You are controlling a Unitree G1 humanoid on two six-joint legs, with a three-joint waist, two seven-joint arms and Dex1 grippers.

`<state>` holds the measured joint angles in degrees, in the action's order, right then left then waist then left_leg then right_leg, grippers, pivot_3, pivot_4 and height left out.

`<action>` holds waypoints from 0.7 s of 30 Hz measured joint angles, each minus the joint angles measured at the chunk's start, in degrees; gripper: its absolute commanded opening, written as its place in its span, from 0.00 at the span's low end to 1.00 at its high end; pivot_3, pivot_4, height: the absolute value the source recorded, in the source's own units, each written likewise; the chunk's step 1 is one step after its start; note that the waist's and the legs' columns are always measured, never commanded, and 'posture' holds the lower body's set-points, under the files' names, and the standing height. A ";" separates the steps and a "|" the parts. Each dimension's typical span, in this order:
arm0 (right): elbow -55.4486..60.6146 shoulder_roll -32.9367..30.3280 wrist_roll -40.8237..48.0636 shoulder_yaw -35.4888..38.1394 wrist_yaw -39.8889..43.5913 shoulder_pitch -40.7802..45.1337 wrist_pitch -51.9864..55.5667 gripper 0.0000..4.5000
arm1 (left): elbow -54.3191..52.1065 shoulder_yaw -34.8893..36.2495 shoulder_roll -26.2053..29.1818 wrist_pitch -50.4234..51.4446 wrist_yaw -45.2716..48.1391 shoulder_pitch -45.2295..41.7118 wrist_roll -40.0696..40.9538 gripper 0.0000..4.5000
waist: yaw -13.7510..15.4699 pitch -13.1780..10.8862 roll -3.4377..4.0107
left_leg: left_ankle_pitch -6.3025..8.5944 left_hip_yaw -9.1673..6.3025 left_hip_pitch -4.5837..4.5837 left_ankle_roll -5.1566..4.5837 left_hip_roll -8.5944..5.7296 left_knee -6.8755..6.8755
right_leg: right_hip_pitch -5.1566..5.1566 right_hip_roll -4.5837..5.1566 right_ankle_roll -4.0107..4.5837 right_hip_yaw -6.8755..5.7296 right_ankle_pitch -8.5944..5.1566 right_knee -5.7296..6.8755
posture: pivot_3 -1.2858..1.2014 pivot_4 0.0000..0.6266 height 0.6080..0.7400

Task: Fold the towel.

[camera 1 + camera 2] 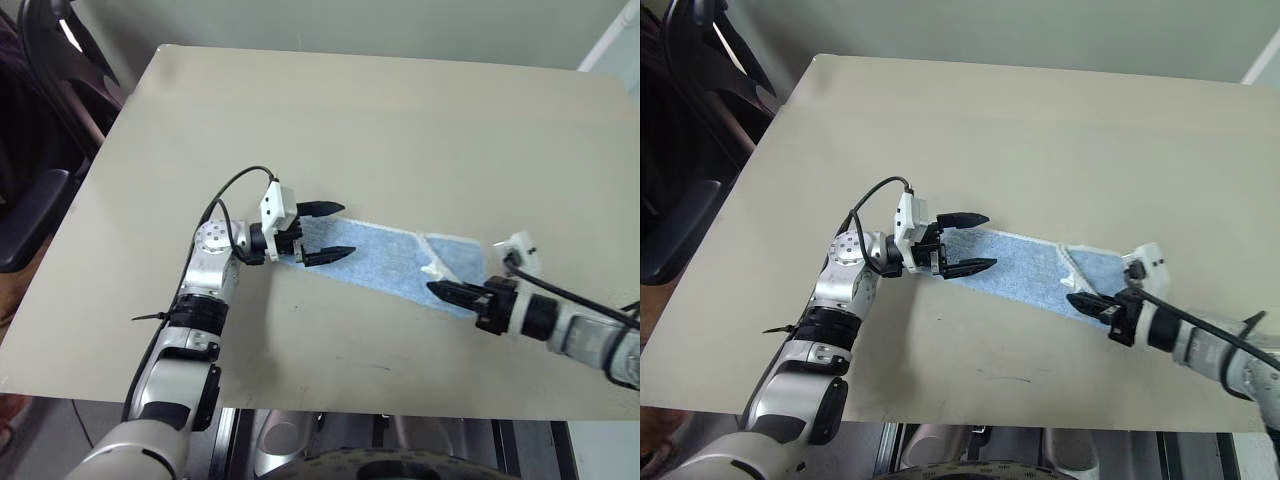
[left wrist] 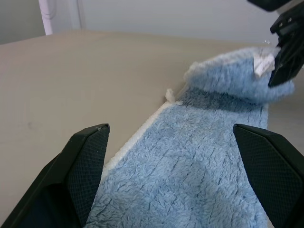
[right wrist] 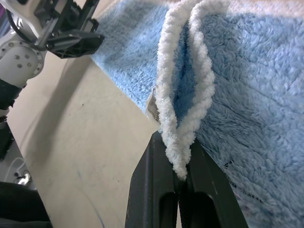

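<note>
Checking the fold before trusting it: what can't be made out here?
- Towel: the part under its lifted flap is hidden in both eye views.
- Right gripper: how deep the white edging sits between the shut fingers.

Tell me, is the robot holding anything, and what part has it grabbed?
Yes. The right gripper pinches the towel by its white corded edge at one end. The left gripper has its jaws open over the other end, holding nothing.
</note>
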<state>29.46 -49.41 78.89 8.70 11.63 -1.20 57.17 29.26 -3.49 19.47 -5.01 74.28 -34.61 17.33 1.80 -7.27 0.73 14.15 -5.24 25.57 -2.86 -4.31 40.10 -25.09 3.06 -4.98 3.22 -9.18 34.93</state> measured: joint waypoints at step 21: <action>2.37 6.56 -7.06 -1.70 1.09 4.22 0.62 0.99 | -0.07 2.77 -1.43 4.34 -2.90 0.71 3.51 1.00 | 0.07 0.00 0.00 | -0.13 0.00 0.01 0.16 0.00 -0.02 | -0.01 0.02 0.18 -0.03 0.15 0.01 | 0.52 0.24 0.95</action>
<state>31.83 -42.85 71.83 6.99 12.72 3.02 57.79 29.19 -0.72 18.04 -0.67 71.38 -33.91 20.83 1.87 -7.27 0.74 14.02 -5.23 25.59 -2.70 -4.31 40.08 -25.10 3.07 -4.80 3.19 -9.03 34.95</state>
